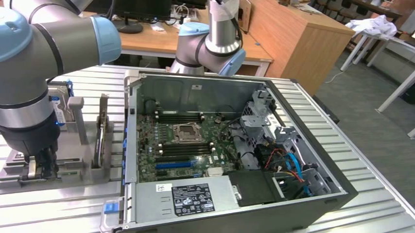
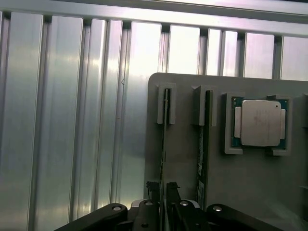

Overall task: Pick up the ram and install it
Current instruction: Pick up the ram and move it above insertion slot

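The ribbed metal counter (image 1: 304, 104) carries an open computer case (image 1: 194, 90) at its middle. At the exterior view's left, the arm (image 1: 39, 58) reaches down over a grey tray (image 2: 183, 159) beside the case. The ram (image 2: 165, 139) stands on edge in a tray slot, near a second stick (image 2: 205, 144) and a processor (image 2: 260, 122) further along. The gripper (image 2: 162, 190) sits low over the ram, its fingers (image 2: 153, 190) narrowly parted, one on either side of the ram's edge, not visibly pressing on it.
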